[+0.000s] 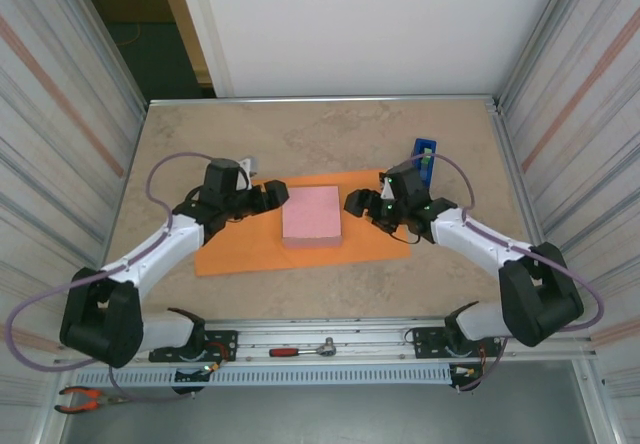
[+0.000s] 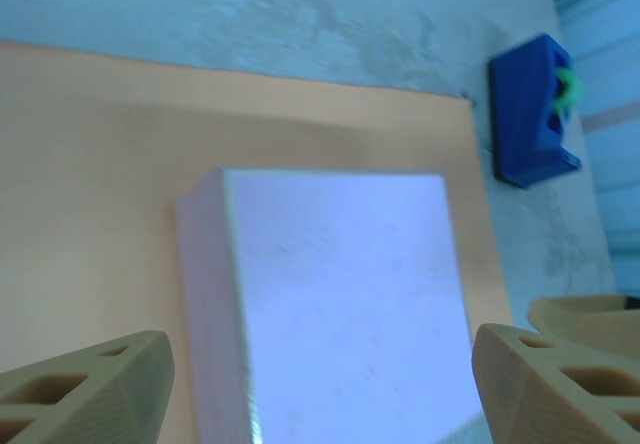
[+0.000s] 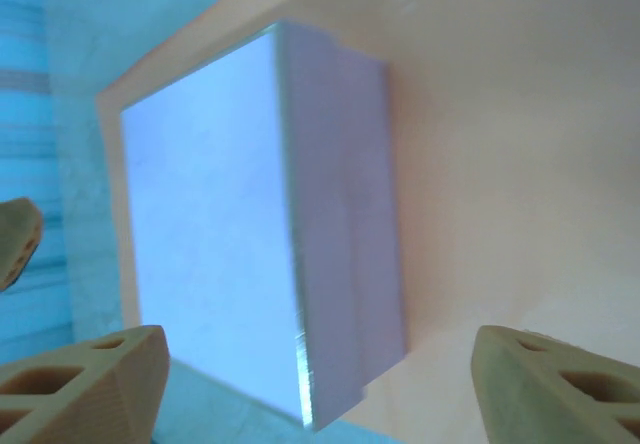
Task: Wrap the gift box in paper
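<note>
The gift box (image 1: 312,216), a flat pale pink cuboid, lies on the orange paper (image 1: 240,252), which is spread flat on the table. My left gripper (image 1: 280,196) hovers at the box's left edge, jaws wide apart and holding nothing. My right gripper (image 1: 352,204) sits at the box's right edge, also open and holding nothing. In the left wrist view the box (image 2: 340,294) lies ahead between the tan fingers (image 2: 90,389), with paper (image 2: 90,164) around it. In the right wrist view the box (image 3: 210,224) lies on the paper (image 3: 500,164), and the fingers (image 3: 560,389) stand clear of it.
A blue tape dispenser (image 1: 424,161) stands just past the paper's far right corner, close to the right arm; it also shows as the dispenser (image 2: 530,109) in the left wrist view. Red-handled pliers (image 1: 80,399) and a ratchet tool (image 1: 305,349) lie by the arm bases. Corrugated walls flank the table.
</note>
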Controlling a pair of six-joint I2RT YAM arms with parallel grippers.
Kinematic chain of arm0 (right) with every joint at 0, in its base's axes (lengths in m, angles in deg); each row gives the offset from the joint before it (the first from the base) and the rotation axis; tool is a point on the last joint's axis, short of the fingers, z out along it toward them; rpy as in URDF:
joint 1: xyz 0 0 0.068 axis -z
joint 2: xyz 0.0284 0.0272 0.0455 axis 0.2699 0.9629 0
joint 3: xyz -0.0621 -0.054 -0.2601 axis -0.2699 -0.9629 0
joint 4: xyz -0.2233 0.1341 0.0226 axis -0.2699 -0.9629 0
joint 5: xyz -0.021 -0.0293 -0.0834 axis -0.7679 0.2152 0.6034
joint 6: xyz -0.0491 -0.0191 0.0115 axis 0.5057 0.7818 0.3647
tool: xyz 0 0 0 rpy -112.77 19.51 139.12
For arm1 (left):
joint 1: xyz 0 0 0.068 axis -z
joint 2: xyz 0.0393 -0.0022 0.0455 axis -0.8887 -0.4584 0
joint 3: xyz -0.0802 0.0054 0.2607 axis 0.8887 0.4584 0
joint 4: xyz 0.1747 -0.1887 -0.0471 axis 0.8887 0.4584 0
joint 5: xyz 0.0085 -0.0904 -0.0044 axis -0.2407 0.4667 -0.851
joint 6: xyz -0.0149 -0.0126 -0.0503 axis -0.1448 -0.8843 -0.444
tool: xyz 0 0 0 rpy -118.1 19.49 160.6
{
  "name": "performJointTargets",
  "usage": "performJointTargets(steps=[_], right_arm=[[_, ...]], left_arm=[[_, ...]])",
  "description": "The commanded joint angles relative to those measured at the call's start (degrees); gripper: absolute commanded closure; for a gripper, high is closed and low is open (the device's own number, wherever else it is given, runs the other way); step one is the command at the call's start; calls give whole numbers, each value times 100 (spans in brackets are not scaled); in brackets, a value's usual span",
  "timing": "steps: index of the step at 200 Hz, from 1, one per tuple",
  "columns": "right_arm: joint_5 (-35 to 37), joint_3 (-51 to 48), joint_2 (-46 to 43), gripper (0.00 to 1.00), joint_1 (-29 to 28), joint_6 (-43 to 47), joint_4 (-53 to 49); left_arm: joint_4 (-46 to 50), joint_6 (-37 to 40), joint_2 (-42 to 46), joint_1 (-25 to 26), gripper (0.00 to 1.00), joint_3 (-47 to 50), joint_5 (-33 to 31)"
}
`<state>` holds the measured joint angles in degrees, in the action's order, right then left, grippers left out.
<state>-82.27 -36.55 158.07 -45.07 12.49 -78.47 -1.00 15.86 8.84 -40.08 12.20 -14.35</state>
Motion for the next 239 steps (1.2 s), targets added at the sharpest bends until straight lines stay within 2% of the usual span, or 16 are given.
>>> performJointTargets(steps=[1,47,98,117,148,164,239], right_arm=[[266,61,55,19,-274,-121,22],[315,449,692,18,-434,13,45],[73,809,1316,27,-432,155,96],[-61,943,1542,33,-430,162,147],[-191,1129,1716,57,-468,146,228],[-192,1203,1682,65,-481,130,255],[-166,1630,1929,67,-491,142,107]], left_arm=[[247,70,163,220,21,349,-149],[-53,-20,-209,337,20,413,14],[-394,-32,-748,562,25,330,151],[-495,-44,-906,606,29,291,195],[-577,-10,-1013,636,38,177,297],[-563,12,-986,637,40,107,307],[-172,297,-943,569,38,-216,63]])
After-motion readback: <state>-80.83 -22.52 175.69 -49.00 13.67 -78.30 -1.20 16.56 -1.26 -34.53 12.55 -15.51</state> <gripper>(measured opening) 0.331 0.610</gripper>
